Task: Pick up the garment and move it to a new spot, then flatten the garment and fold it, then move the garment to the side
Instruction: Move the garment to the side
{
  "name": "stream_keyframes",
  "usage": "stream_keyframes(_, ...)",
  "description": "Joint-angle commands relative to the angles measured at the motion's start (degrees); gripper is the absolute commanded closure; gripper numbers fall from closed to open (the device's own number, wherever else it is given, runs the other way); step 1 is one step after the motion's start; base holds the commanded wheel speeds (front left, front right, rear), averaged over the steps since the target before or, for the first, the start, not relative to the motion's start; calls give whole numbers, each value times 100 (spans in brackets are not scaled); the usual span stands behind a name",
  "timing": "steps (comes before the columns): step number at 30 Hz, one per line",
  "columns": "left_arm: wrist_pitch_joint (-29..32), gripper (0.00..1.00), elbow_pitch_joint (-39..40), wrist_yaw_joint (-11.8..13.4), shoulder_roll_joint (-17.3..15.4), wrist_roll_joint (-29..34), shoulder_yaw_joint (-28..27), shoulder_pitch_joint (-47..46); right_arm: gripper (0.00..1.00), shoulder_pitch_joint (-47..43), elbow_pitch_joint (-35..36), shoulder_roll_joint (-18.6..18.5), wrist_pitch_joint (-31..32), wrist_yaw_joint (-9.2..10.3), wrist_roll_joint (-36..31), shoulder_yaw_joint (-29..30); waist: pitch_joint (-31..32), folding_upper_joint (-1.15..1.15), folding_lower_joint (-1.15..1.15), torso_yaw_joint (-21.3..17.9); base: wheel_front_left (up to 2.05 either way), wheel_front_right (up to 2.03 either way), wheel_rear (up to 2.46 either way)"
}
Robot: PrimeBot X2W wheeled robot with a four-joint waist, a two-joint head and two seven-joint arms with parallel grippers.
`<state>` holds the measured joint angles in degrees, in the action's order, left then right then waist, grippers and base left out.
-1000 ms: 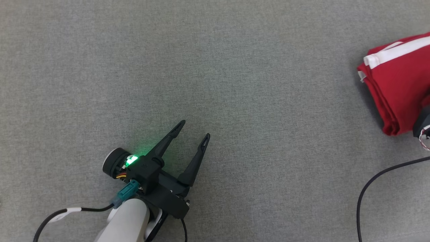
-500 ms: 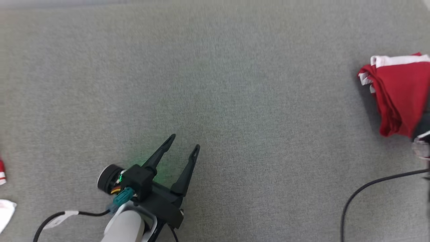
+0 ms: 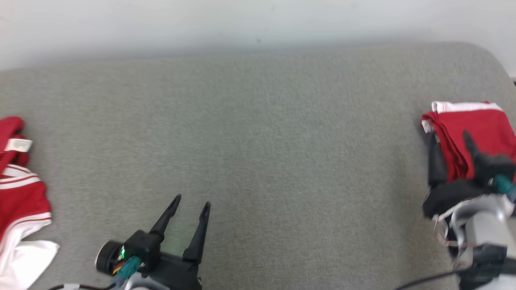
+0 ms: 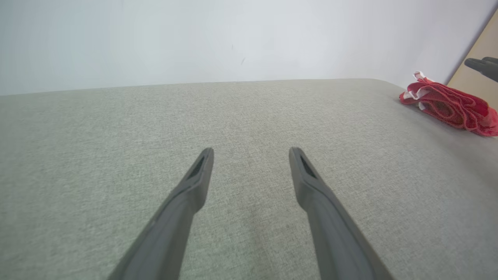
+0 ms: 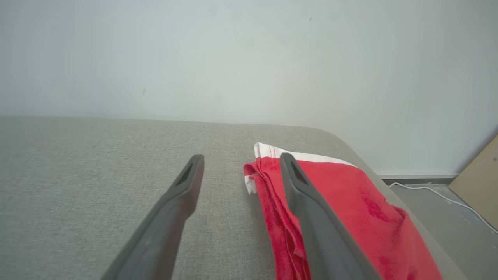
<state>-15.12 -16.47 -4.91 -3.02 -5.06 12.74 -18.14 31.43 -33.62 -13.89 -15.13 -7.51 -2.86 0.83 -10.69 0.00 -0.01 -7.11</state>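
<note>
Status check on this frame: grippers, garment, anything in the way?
Left gripper open over grey surface. Right gripper open, straddling folded red garment edge, no grip. Second red-and-white garment far left, not obstructing.

A grey cloth-covered bench (image 3: 282,133) is stretching out ahead of both pincers, its far corner rounding off beyond the right pincer (image 3: 449,139). A folded red garment (image 3: 485,125) with white trim is lying flat on it near that corner, its stacked edge sitting just ahead of that pincer. Well out to the left of the left pincer (image 3: 192,200), a crumpled red-and-white garment (image 3: 22,197) is lying at the bench's edge, its white label (image 3: 18,145) facing up. Between the two pincers the grey cloth is lying bare.
</note>
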Motion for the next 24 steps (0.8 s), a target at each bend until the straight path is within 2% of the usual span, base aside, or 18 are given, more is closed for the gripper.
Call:
stream_keyframes(1, -4, 0, -23, 43, 4, -9, -51, 139, 0, -160, 53, 36, 0, 4, 119, -63, 285, 0, 1, 227, 0, 0, 0)
stream_keyframes(6, -4, 0, -97, 209, 8, 21, -289, 425, 0, -759, 300, 218, 0, 4, 492, -270, 573, 0, 1, 404, 0, 0, 0)
stream_keyframes(12, -4, 0, -154, 402, 9, 89, -673, 795, 0, -1296, 459, 458, 0, 4, 639, -457, 863, 0, 1, 537, 0, 0, 0)
stream_keyframes(24, -4, 0, -111, 487, 6, 210, -1448, 1303, 0, -2068, 857, 734, -1, 4, 596, -546, 1176, 0, 1, 679, 0, 0, 0)
